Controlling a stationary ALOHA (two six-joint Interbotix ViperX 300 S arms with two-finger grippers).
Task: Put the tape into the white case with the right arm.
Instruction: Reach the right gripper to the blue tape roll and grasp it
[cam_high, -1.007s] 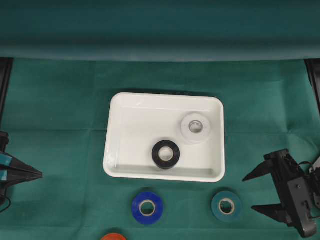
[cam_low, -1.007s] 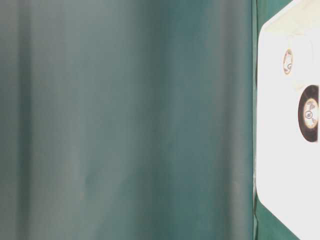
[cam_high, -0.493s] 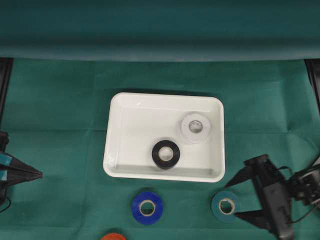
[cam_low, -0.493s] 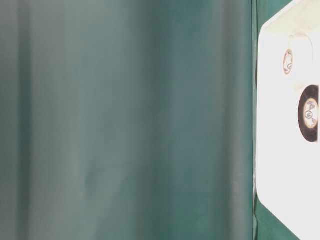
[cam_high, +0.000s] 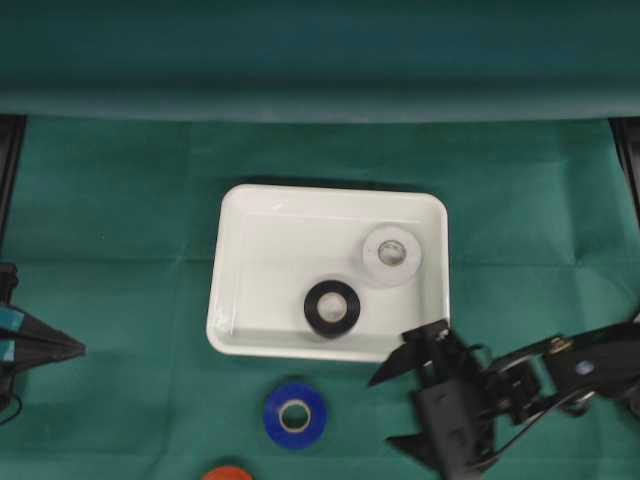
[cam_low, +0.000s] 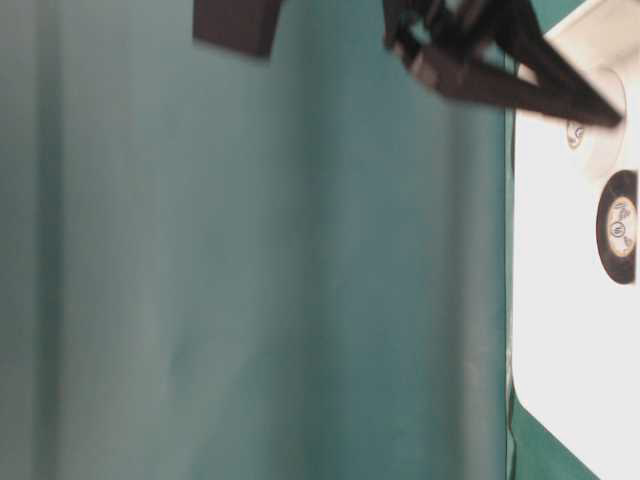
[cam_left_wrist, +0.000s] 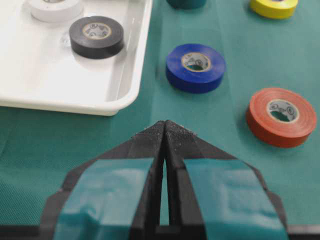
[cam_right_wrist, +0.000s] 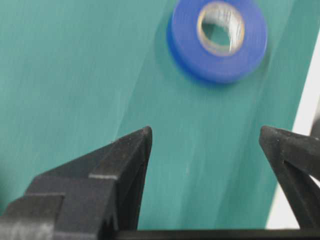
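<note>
The right gripper (cam_high: 392, 407) has its two black fingers (cam_right_wrist: 131, 160) spread wide with only green cloth between them, holding nothing. It hangs just outside the near rim of the white case (cam_high: 300, 345), over the place where a teal roll (cam_left_wrist: 186, 3) peeks into the left wrist view; from above the arm hides that roll, so I can't say how close the tips are to it. Spread like this, it looks set to straddle a roll. The left gripper (cam_left_wrist: 165, 131) is parked well to the left of the case, fingers pressed together, out of the way. On the cloth beside the case's near rim lie a blue roll (cam_high: 295, 414), an orange roll (cam_left_wrist: 281, 116) and a yellow roll (cam_left_wrist: 274, 7). Inside the case sit a black roll (cam_high: 332, 308) and, farther in, a white roll (cam_high: 391, 256).
</note>
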